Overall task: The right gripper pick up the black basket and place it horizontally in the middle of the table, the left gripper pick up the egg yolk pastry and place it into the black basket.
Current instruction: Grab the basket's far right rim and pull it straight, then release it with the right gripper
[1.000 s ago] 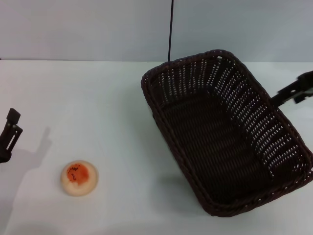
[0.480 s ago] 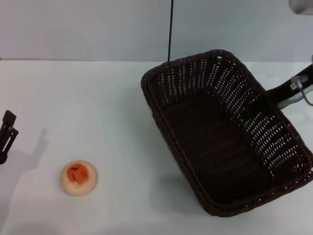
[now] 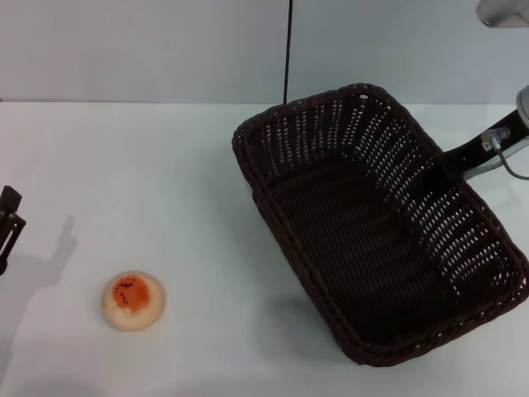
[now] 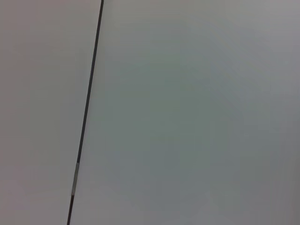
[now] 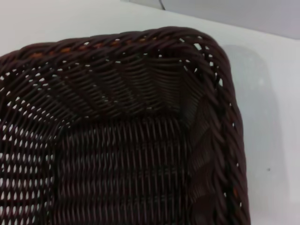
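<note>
The black basket (image 3: 331, 132) stands skewed on the right half of the white table (image 3: 165, 182), with one corner pointing toward the far wall. My right gripper (image 3: 438, 172) reaches in from the right and sits at the basket's right long rim, its tip dark against the weave. The right wrist view looks down into a corner of the basket (image 5: 140, 93) from close above. The egg yolk pastry (image 3: 133, 300) lies alone on the table at the front left. My left gripper (image 3: 8, 217) is at the left edge of the head view, well left of the pastry and mostly cut off.
A thin black cable (image 3: 288, 50) runs up the grey wall behind the basket; it also shows in the left wrist view (image 4: 86, 117), which holds only wall. Part of my right arm's white housing (image 3: 502, 11) is at the top right.
My right gripper has come in from the right to the basket's right rim. The basket's far end has shifted slightly left. My left gripper has drawn back toward the left edge.
</note>
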Controlling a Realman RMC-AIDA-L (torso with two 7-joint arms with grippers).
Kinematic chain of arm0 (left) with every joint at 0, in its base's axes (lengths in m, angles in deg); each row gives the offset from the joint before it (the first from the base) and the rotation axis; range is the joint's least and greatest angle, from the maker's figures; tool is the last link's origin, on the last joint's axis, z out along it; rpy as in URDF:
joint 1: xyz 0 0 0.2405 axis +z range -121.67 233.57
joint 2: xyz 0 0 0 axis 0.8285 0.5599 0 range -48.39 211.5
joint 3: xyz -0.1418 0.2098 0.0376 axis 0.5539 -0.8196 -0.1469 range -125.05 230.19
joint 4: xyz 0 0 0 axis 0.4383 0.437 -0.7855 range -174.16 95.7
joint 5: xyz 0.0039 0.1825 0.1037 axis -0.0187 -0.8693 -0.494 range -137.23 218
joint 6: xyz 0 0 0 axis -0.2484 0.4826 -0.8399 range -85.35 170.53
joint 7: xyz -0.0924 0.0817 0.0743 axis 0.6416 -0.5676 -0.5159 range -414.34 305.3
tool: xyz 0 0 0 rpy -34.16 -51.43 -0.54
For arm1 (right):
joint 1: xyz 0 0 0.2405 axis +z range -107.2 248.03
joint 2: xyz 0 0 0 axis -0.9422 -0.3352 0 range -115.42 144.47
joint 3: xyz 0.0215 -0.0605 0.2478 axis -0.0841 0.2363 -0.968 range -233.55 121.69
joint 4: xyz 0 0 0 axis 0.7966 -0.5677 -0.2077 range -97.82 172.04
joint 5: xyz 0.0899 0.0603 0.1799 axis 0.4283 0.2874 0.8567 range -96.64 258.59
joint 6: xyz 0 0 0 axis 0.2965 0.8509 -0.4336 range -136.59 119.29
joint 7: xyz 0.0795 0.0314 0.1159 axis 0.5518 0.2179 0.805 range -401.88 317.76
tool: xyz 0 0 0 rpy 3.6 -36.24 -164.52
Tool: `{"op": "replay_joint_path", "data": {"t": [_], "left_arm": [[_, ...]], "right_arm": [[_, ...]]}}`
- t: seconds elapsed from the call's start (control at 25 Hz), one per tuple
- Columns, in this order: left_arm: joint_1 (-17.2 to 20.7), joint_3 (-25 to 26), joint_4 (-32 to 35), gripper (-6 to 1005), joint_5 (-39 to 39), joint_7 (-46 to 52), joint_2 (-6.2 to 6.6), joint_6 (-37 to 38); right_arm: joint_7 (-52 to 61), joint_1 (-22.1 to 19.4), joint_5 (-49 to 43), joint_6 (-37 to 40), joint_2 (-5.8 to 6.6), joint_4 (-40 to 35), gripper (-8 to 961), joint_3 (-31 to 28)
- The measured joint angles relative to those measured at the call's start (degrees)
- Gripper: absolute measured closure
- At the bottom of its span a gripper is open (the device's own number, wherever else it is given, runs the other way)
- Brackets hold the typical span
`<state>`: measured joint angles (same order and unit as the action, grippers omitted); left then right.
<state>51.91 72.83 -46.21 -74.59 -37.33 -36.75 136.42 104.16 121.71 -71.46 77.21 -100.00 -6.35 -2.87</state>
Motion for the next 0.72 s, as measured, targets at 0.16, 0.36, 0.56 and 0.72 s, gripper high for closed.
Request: {"op": "replay_joint_path", "data": {"t": [0.16, 0.36, 0.56, 0.72], "left_arm": [[0.00, 0.05, 0.03, 173, 0.02, 0.01, 0.00, 0.02], [0.03, 0.04, 0.09, 173, 0.02, 0.04, 0.00, 0.23], [0.79, 0.04, 0.20, 173, 0.02, -0.02, 0.00, 1.07], [1.96, -0.09, 0.22, 173, 0.02, 0.06, 0.00, 2.09]], "right_arm": [[-0.07, -0.21, 0.29, -1.19, -0.38, -0.45, 540, 0.09], [-4.81, -1.03, 2.37, -0.62, -0.61, -4.03, 736, -0.69], [-17.03, -1.47, 6.69, 4.27, -0.62, -9.37, 816, -0.22], [-25.91, 0.29, 6.90, 8.20, -0.31, -11.45, 828, -0.16]]}}
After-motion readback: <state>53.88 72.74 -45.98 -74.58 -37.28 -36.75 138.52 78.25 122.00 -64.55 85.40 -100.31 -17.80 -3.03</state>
